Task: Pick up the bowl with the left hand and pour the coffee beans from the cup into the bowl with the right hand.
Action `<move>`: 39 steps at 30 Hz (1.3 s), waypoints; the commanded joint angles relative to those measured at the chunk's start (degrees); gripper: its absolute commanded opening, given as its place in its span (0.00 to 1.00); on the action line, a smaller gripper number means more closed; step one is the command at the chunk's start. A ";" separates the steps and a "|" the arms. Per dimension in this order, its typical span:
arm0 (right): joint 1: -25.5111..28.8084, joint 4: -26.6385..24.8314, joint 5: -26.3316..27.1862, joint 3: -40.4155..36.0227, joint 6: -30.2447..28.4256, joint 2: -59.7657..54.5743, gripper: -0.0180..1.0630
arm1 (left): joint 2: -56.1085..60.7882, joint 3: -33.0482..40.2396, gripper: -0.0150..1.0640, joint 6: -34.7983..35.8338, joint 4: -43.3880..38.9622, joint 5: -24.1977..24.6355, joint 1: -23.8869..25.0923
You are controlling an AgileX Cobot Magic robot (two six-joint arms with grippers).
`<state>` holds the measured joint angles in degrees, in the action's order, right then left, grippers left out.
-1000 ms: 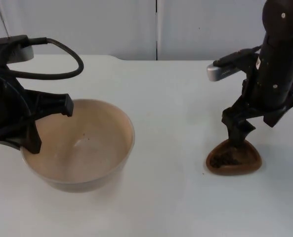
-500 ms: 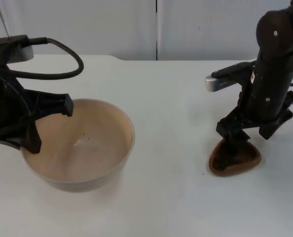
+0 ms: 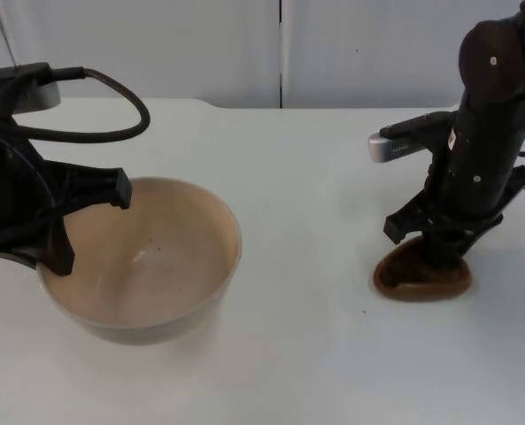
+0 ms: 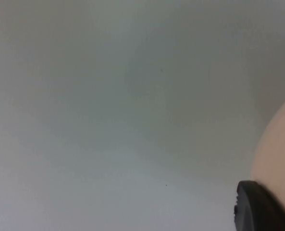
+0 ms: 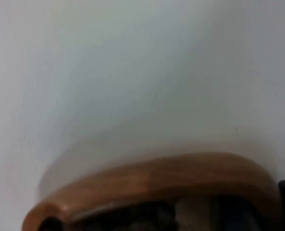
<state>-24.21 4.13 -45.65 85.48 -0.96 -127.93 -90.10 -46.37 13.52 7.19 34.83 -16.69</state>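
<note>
Spanning the room: a white counter [image 3: 315, 177] runs back to a grey partition wall [image 3: 200, 49] with a dark vertical seam.
Writing: no label or lettering can be read on anything.
Bowl: a wide beige bowl [image 3: 156, 266] sits at the counter's left side, well apart from the cup; its pale wall [image 4: 277, 154] shows in the left wrist view.
Left end effector: the left end effector [image 3: 89, 221] is at the bowl's left rim, one black finger over the inside edge and one lower at the outer wall; whether it clamps the rim cannot be told.
Cup: a small brown cup [image 3: 421, 279] stands on the counter at the right; its wooden rim [image 5: 156, 180] and dark coffee beans [image 5: 147, 216] show in the right wrist view.
Right end effector: the right end effector [image 3: 443, 252] reaches down into the cup's top; its fingers are a little apart and closing.
</note>
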 commanded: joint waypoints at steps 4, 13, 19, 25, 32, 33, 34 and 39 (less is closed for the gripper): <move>0.26 0.09 0.46 -0.08 0.23 0.00 0.04 | 0.39 -0.22 0.01 0.24 0.65 -0.85 0.16; 0.26 0.62 0.30 0.05 -0.30 0.16 0.02 | 0.39 -0.22 0.01 0.24 0.65 -1.08 0.16; 0.26 0.62 0.20 0.05 -1.46 0.86 0.02 | 0.39 -0.22 0.01 0.24 0.88 -1.07 0.16; 0.26 0.62 0.20 0.05 -1.46 0.86 0.02 | 0.39 -0.22 0.01 0.24 0.88 -1.07 0.16; 0.26 0.50 -1.03 0.05 -1.46 0.85 0.02 | 0.39 -0.22 0.01 0.24 1.14 -1.07 0.16; 0.26 0.50 -1.37 0.05 -1.46 0.85 0.02 | 0.39 -0.22 0.01 0.24 1.14 -1.07 0.16; 0.26 0.50 -1.51 0.05 -1.46 0.85 0.02 | 0.39 -0.22 0.01 0.24 1.14 -1.07 0.16; 0.26 0.30 -2.30 0.05 -1.46 0.85 0.02 | 0.39 -0.22 0.01 0.24 1.14 -1.07 0.16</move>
<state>-24.21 3.92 -46.44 85.48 -2.10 -127.70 -90.10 -46.37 13.52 7.54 34.59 -16.69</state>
